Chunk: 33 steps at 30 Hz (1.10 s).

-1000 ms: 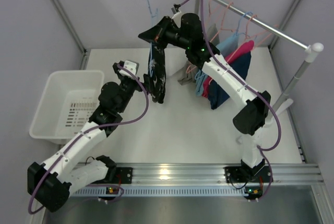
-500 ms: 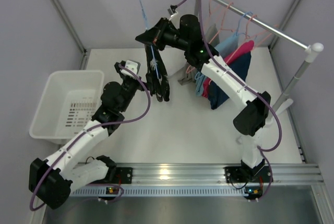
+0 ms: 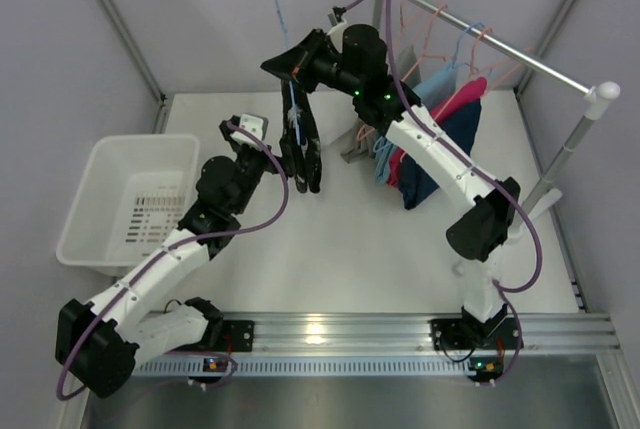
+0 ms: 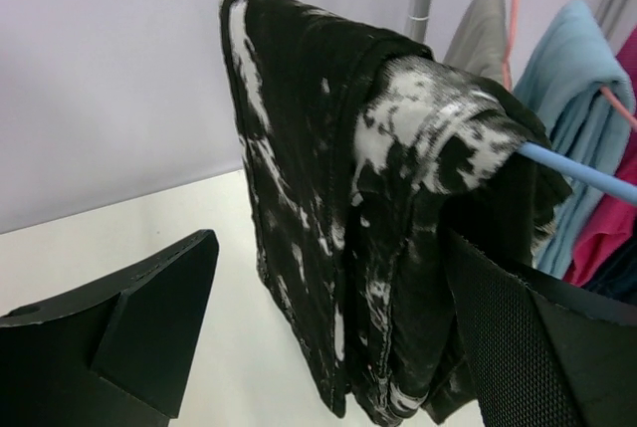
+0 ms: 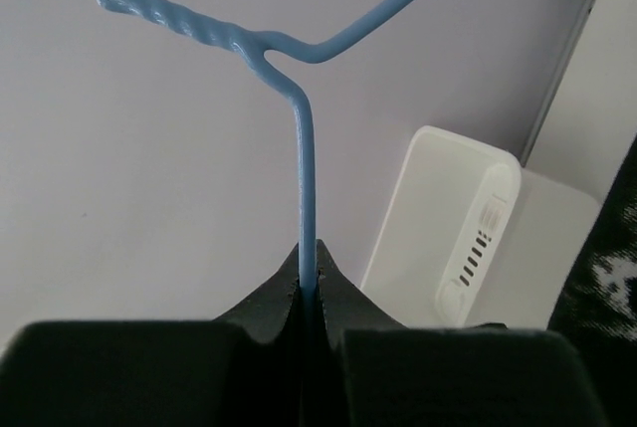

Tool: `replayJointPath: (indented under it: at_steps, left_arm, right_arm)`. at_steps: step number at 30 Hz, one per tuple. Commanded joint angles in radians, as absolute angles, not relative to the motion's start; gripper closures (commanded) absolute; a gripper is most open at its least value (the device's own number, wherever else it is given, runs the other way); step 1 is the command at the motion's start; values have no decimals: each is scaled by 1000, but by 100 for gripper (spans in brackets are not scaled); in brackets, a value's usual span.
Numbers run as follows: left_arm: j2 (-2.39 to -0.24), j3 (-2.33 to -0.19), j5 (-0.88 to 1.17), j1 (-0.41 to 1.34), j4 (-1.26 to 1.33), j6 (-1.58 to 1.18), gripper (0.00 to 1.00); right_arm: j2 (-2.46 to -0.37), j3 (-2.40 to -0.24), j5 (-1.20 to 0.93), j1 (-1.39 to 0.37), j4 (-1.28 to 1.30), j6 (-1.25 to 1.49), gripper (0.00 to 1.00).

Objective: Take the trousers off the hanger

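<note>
Clamping a thin blue wire hanger [image 5: 305, 148], the right gripper [image 5: 310, 266] suspends black white-speckled cloth trousers [image 4: 299, 148] at 11 o'clock, between spread fingers of the left gripper [image 4: 330, 248].

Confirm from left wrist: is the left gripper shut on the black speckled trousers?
No, the left gripper is open, fingers spread either side of the black speckled trousers.

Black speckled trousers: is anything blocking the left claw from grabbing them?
Nothing visible does. The black speckled trousers hang over the blue hanger, right between the open fingers of the left gripper. The right gripper pinches the hanger's wire.
</note>
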State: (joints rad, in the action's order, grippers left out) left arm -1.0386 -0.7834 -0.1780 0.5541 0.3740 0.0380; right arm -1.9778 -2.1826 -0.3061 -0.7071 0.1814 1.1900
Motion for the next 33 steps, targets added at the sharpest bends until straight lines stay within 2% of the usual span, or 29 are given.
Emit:
replayJointPath:
  at_steps: [1,9,14,24,27,33]
  left_arm:
    - [-1035,-815,-173,603,388,21,1]
    - [-1065,-787,-265,611,468,78,1]
    - [-1068,-799,-206,614,534,52,1]
    - [-1083,-911,-258,626,370,-54,1]
    - [-1106,-953,-342,649,312,-54,1]
    - [-1127,-957,-394,649,313,-51,1]
  right_arm:
    - [-1884,-2295,-271,-742,77,1223,100]
    - [-1870,-2309,-287,-756,84,1253,100]
    - [-1884,-2342,-255,-768,95,1246,100]
    - [-1896,-2365,-201,-773,147,1216,100]
    - [-1899,-2378,-184,-773,158,1213,100]
    - [-1899,-2382,-167,-779,144,1223,100]
